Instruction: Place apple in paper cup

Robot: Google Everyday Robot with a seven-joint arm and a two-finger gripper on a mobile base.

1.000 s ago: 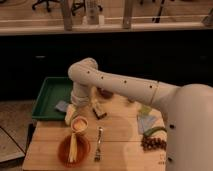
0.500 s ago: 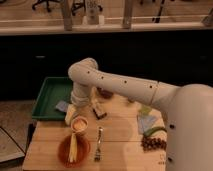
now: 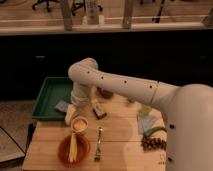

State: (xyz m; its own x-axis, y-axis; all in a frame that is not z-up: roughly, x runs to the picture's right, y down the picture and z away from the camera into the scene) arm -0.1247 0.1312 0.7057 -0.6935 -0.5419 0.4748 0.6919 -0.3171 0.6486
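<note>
Paper cup upright on wooden table, yellowish inside, just behind orange plate bearing pale yellow strip; gripper just beside cup, open or shut impossible to tell, near green tray holding grey-blue packet.

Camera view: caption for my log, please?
Gripper low beside the cup, between green tray and orange plate; fork beside plate.

The pale gripper hangs beside the green tray, touching-close to the cream-tan paper cup; the orange-brown plate lies in front.
</note>
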